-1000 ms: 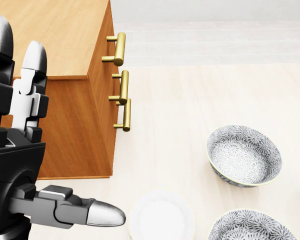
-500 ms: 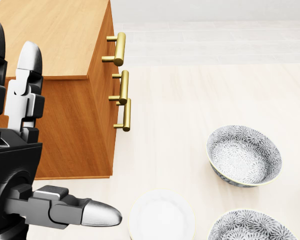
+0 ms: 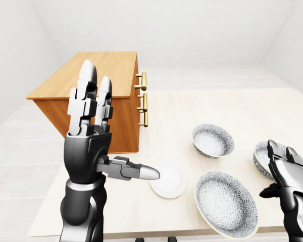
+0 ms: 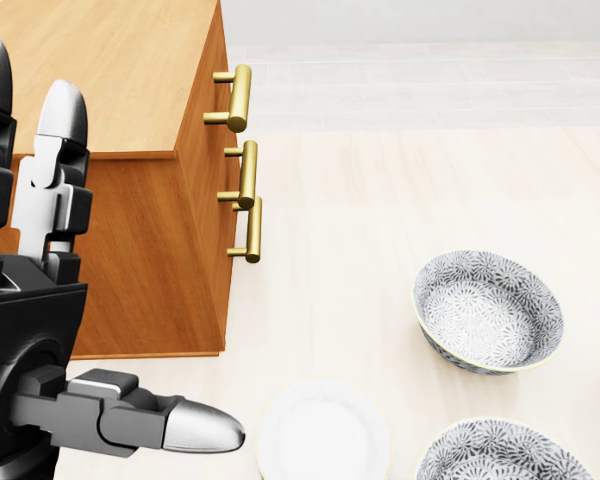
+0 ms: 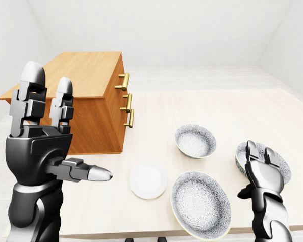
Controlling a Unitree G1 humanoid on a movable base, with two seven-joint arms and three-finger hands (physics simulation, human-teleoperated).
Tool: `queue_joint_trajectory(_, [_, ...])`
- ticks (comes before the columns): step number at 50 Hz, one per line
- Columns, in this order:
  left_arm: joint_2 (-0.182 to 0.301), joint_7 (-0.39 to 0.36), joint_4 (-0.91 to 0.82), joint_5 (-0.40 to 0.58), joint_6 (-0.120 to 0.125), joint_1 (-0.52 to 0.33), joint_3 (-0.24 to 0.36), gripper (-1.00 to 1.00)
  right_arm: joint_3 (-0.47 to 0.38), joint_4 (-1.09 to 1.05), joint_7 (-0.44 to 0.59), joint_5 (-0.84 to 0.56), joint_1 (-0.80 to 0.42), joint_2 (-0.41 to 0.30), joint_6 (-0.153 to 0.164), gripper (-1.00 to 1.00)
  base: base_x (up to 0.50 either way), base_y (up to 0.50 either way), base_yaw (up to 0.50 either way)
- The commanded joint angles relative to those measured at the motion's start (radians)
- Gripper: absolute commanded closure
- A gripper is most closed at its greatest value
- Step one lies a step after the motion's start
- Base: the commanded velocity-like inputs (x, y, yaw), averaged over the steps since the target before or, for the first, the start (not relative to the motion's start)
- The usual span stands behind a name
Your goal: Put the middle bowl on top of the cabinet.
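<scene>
Reach not yet begun: left hand [image 3: 91, 146] raised, fingers spread, empty; right hand [image 5: 262, 179] low, fingers apart. Middle bowl [image 3: 212, 140] sits mid-table [image 3: 252, 108], right of the cabinet [image 3: 108, 68]. Next, I judge, a hand must close on its rim.

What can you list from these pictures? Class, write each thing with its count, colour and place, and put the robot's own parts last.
Cabinet: one, orange-brown wood, left side of the table in the left-eye view.
Cabinet handles: three, gold, on its right face.
Patterned bowls: three, grey-and-white, right half of the table; the middle bowl lies nearest the cabinet.
Plate: one, white, left of the bowls.
Table: one, pale wood, under everything.
Left hand: one, black and silver, raised open at left, holding nothing.
Right hand: one, black, open, bottom right beside a bowl.
</scene>
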Motion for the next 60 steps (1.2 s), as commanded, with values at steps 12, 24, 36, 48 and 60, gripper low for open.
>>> queue_joint_trajectory(12, [0.003,0.002,-0.025,-0.001,0.000,-0.024,-0.002,-1.00,0.059,0.200,-0.098,-0.050,-0.064,-0.043,0.011,-1.00,0.00,0.00,0.00])
queue_joint_trajectory(24, [0.004,-0.003,-0.053,0.000,0.000,-0.080,0.004,-1.00,0.069,0.216,-0.061,-0.032,-0.123,-0.109,0.056,-1.00,0.00,0.00,0.00])
queue_joint_trajectory(36, [0.003,-0.012,-0.051,0.002,0.000,-0.103,0.003,-1.00,0.117,0.391,-0.146,-0.050,-0.151,-0.159,0.105,-1.00,0.00,0.00,0.00])
queue_joint_trajectory(48, [0.001,-0.009,-0.074,0.002,0.000,-0.104,0.004,-1.00,0.172,0.423,-0.171,-0.039,-0.162,-0.160,0.116,1.00,0.00,0.00,0.00])
queue_joint_trajectory(60, [-0.002,-0.006,-0.090,0.001,0.000,-0.089,-0.020,-1.00,0.188,0.460,-0.196,-0.033,-0.169,-0.165,0.137,1.00,0.00,0.00,0.00])
